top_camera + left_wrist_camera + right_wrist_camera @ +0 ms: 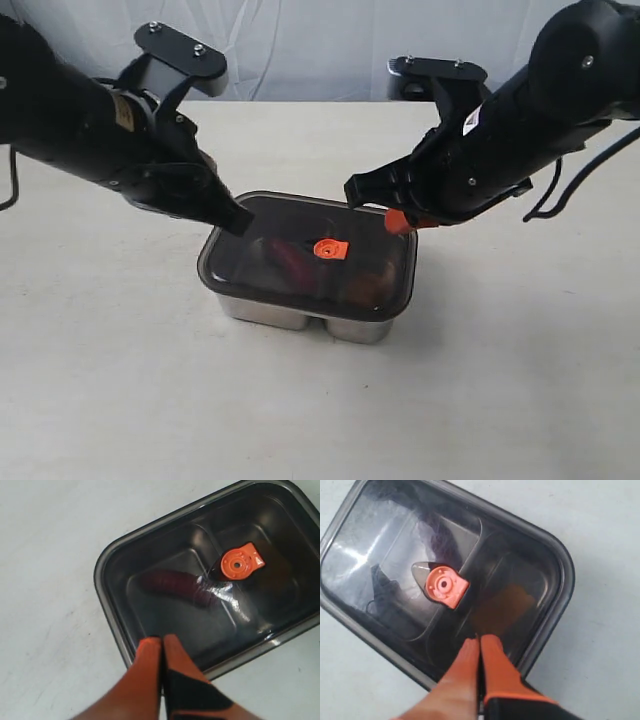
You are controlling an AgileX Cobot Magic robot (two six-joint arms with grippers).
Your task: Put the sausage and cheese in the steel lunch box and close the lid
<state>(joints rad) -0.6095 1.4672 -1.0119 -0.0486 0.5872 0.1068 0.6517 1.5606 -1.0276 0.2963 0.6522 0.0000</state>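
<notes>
The steel lunch box (300, 315) stands mid-table with the dark translucent lid (375, 300) lying on top, its orange valve (329, 249) at centre. Through the lid the red sausage (180, 586) shows dimly in the larger compartment and the cheese (507, 607) as an orange-brown blur in the smaller one. My left gripper (162, 639) is shut with nothing in it, its tips over the lid near one rim (111, 625). My right gripper (480, 639) is shut and empty too, its tips over the lid's opposite side beside the cheese.
The pale tabletop (120, 380) spreads all round the box. A light wrinkled curtain (300, 40) hangs behind the table. Both dark arms (90, 125) reach in from the upper corners.
</notes>
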